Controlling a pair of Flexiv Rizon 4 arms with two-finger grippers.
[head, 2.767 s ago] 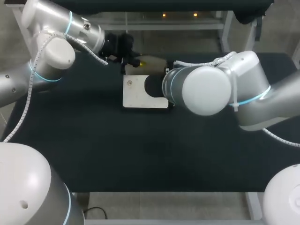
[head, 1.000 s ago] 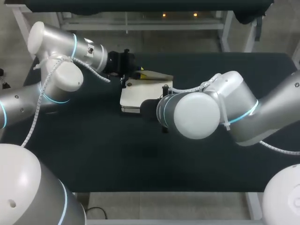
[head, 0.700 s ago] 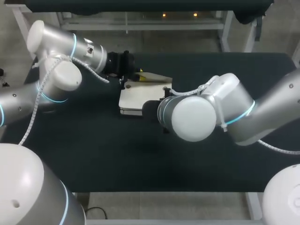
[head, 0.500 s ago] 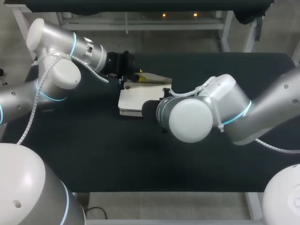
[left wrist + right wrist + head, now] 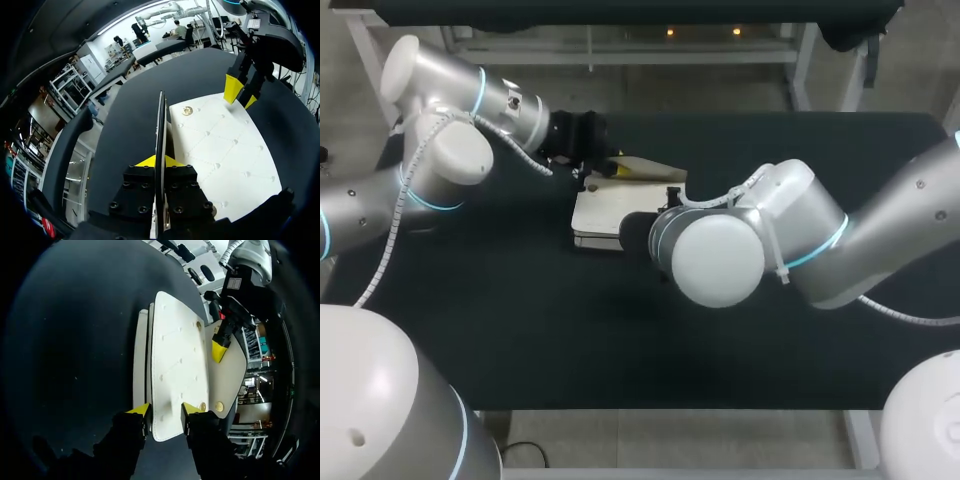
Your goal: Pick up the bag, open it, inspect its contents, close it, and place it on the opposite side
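The white bag (image 5: 594,214) lies on the black table (image 5: 520,320), just left of the middle at the back. Its flap (image 5: 160,125) stands up on edge, and my left gripper (image 5: 152,161) is shut on it. In the head view that gripper (image 5: 604,165) sits at the bag's far edge. My right gripper (image 5: 166,412) straddles the end of the bag's front panel (image 5: 177,362), one yellow fingertip (image 5: 141,411) against each face. In the head view the right wrist (image 5: 705,255) hides its fingers. A brass snap (image 5: 187,110) shows on the bag's face.
Black cloth covers the table, with wide open room toward the front (image 5: 640,350) and at the right (image 5: 880,150). My right arm's bulky wrist hangs over the table's middle, close to the bag.
Bag and left gripper have stayed almost still. My right arm has swung further left over the bag's near edge. The flap stays raised in the left gripper.
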